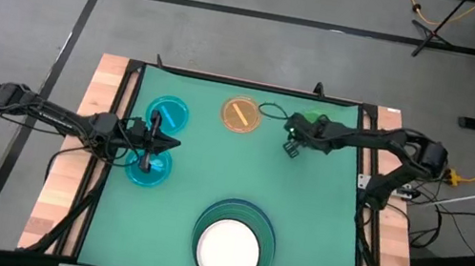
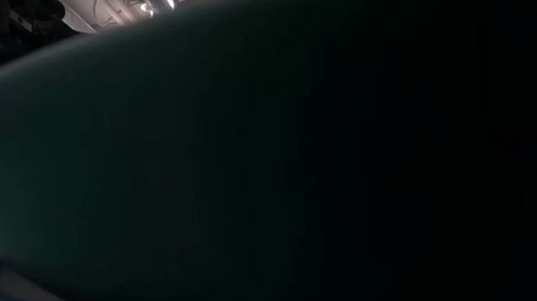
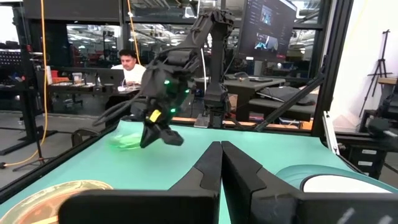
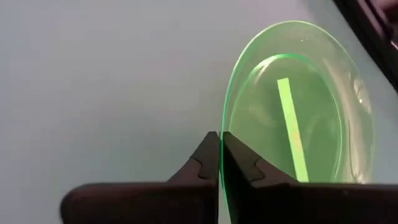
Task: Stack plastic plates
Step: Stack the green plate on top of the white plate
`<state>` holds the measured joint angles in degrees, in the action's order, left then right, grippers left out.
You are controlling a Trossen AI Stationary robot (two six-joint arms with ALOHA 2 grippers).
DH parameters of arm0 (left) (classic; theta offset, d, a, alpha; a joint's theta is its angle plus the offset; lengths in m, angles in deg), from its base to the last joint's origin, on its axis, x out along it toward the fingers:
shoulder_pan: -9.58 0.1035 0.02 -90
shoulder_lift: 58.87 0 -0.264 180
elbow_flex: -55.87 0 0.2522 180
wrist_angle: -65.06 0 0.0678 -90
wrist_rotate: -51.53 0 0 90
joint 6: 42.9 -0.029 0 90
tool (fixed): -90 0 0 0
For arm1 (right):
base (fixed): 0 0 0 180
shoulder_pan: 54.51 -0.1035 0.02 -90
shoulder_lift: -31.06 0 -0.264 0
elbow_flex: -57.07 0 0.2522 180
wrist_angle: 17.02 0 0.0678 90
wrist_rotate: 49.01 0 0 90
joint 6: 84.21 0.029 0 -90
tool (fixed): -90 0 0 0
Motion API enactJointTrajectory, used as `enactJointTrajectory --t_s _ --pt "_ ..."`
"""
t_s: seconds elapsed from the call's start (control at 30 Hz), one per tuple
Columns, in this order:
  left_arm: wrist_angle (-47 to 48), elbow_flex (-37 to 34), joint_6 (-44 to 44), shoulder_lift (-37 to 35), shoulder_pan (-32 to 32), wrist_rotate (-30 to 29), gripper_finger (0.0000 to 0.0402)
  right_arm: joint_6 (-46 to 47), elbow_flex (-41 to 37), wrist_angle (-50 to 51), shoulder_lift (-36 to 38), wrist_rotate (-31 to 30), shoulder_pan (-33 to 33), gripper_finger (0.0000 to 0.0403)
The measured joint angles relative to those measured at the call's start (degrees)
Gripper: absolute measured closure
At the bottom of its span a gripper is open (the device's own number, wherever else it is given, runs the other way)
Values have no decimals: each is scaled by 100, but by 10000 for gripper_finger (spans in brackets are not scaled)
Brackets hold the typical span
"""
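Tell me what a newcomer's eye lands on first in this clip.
Probably the white plate topping the stack at the table's near edge. Next, the right gripper pinching the rim of the light green plate at the far right, and the left gripper between the two cyan plates on the left.

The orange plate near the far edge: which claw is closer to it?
The right claw is closer, just beside the orange plate and shut on the light green plate. The left claw sits farther off, between the two cyan plates.

Two dark jointed arms, left tool and right tool with black wedge-shaped fingers, green indicator light
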<state>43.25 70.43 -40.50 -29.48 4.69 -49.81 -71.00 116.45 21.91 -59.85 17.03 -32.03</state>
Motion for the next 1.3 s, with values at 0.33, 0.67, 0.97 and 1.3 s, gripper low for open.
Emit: enactJointTrajectory --t_s 0.33,0.67,0.97,1.3 --pt "76 0 0 0 0 0 398 204 605 40 1 123 -1740 401" --pt "111 0 2 0 0 0 398 306 1187 22 2 297 -3490 401" --pt "131 0 7 0 0 2 398 312 1377 -743 2 96 -4599 401" --pt "131 0 52 0 -2 2 398 633 1377 -1812 -1 -34 -5449 402"
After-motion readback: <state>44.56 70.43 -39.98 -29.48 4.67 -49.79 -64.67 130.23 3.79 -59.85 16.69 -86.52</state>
